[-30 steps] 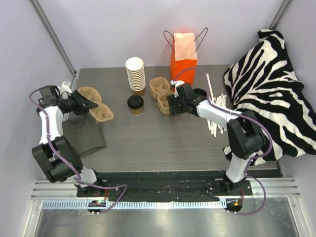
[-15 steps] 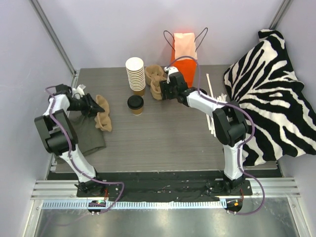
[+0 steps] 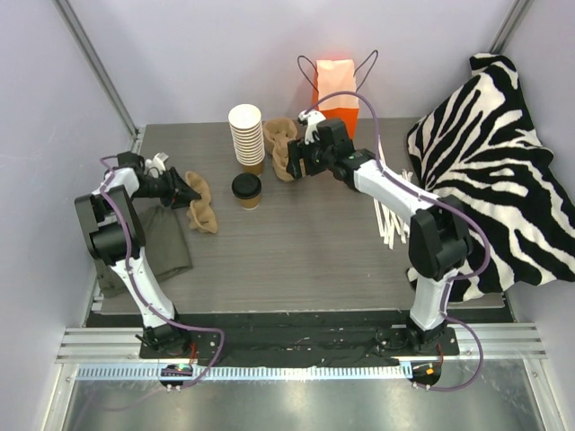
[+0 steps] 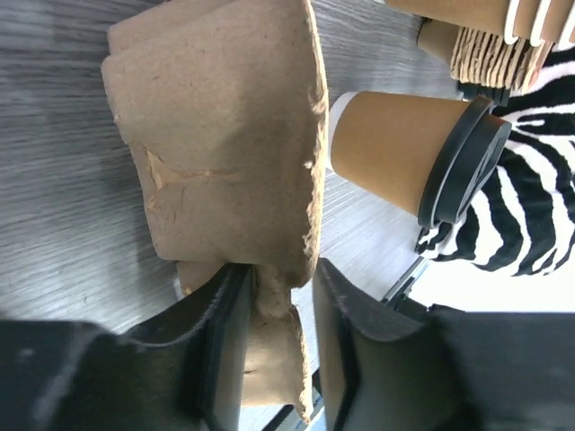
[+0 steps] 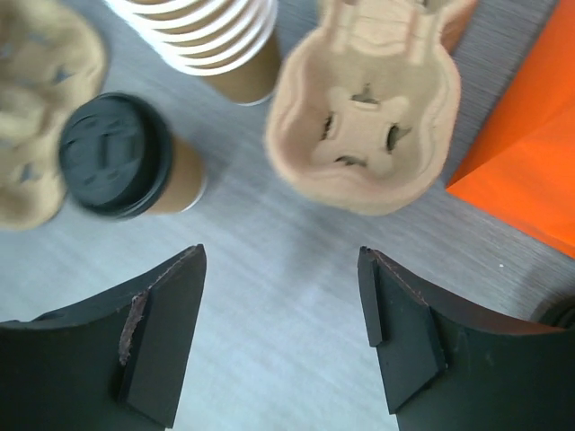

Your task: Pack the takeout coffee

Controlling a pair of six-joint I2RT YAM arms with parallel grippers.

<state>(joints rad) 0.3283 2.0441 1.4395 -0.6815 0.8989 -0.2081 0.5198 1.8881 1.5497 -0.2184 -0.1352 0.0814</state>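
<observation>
— Found the takeout coffee [image 3: 246, 189]?
— Stood upright on the table [image 3: 296, 260], long axis vertical, lid up, roughly midway between both claws.
— And the left claw [image 3: 184, 190]?
— Pinched on the edge of a pulp cup carrier [image 3: 201, 206], tilted, just left of the cup, seemingly apart.
— And the right claw [image 5: 278, 332]?
— Spread, held nothing; faced a second carrier [image 5: 364, 108] beside the orange bag [image 5: 521, 153], with the coffee off to its left.
— Judged nearer?
— Hard to call; favoured the free right claw for the cup.
— Counted?
— One lidded coffee, two carriers, one stack of lidless cups [image 3: 245, 136], one bag.
</observation>
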